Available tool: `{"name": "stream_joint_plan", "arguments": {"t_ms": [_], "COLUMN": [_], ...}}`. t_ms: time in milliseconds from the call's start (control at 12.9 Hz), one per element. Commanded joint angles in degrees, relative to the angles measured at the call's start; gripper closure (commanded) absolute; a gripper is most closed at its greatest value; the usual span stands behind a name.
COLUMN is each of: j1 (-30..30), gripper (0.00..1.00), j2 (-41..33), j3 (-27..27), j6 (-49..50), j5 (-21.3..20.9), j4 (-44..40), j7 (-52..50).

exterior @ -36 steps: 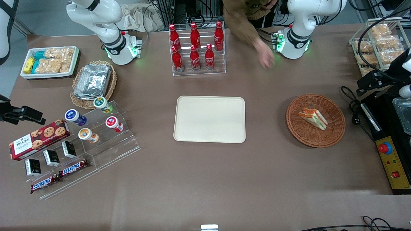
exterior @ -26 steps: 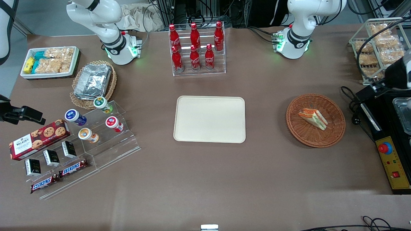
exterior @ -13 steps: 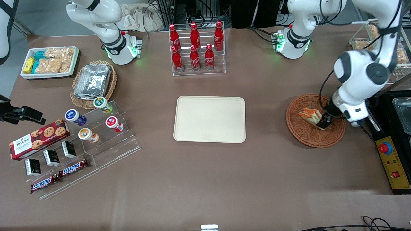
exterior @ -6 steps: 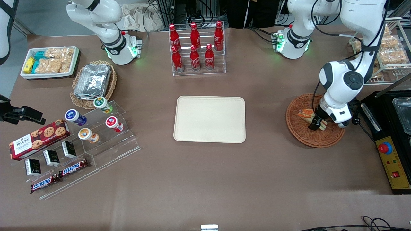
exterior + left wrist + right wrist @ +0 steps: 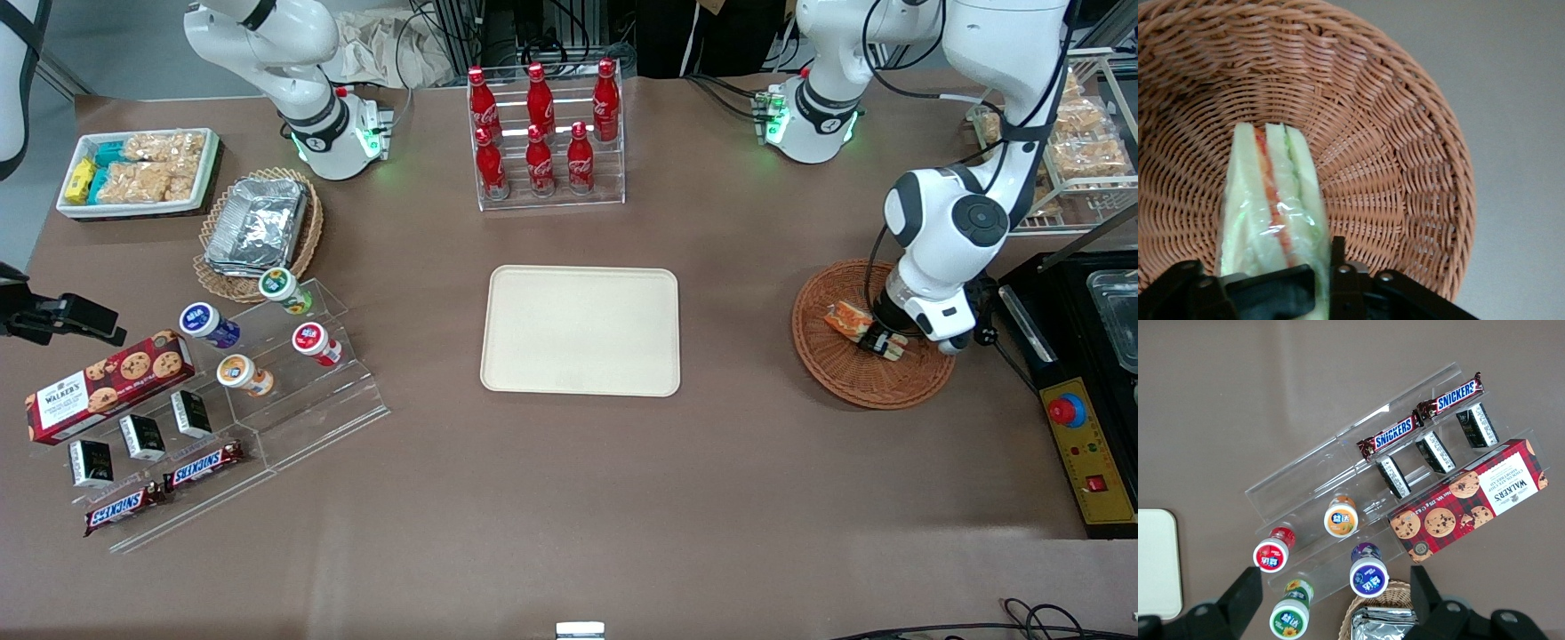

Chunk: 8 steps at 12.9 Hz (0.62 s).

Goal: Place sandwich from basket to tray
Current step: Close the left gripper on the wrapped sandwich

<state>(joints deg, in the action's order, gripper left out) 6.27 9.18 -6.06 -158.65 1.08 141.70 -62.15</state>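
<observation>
The gripper (image 5: 882, 341) is down inside the basket (image 5: 836, 373), its fingers (image 5: 1278, 287) closed against the 2 bread faces of the sandwich (image 5: 1271, 200) at its wide end. The sandwich stands on edge in the basket with its filling layers facing up. The tray (image 5: 581, 330) lies well apart, toward the parked arm's end of the table (image 5: 569, 498).

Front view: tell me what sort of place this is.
Likely a robot lab's mock snack counter: cola bottles on a rack, Snickers bars, a tray. The pincer grips the sandwich in the basket.
</observation>
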Motion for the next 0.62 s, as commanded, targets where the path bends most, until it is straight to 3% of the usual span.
{"name": "stream_joint_plan", "arguments": {"t_ms": [0, 233, 544], "j1": [0.05, 0.05, 0.14], "gripper": [1.0, 1.0, 1.0], "j2": [-4.24, -9.25, -10.32], "j3": [0.0, 0.17, 1.39], "j6": [5.86, 20.96, 46.27], "j5": [-0.81, -0.91, -0.64], "j4": [-1.14, -8.08, -27.3], "j7": [-0.42, 1.76, 4.67]}}
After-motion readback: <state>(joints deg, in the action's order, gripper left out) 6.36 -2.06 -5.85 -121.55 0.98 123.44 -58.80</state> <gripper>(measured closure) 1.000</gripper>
